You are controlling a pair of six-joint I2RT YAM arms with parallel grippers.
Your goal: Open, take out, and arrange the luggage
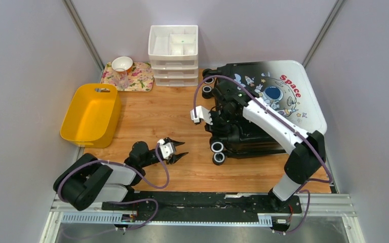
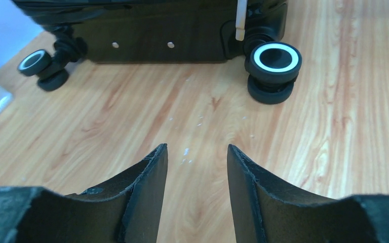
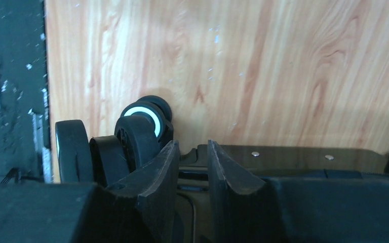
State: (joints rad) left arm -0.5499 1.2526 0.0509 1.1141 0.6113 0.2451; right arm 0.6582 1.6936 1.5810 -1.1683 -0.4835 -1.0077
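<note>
The luggage (image 1: 278,96) lies flat and closed at the right of the wooden table, astronaut print up, black wheels (image 1: 218,152) facing left. My right gripper (image 1: 217,120) hangs over its wheel end; in the right wrist view its fingers (image 3: 192,147) stand a narrow gap apart just above the luggage's dark edge (image 3: 294,159), beside a wheel (image 3: 144,119), with nothing seen between them. My left gripper (image 1: 180,151) is open and empty, low over the table, pointing at the luggage's wheel side (image 2: 157,30); its jaws (image 2: 196,152) are wide apart, short of a wheel (image 2: 273,61).
A yellow bin (image 1: 91,114) stands at the left edge. A white drawer organizer (image 1: 173,48) stands at the back centre. A floral tray (image 1: 139,78) with a white bowl (image 1: 122,63) and a clear cup sits beside it. Walls close in on both sides.
</note>
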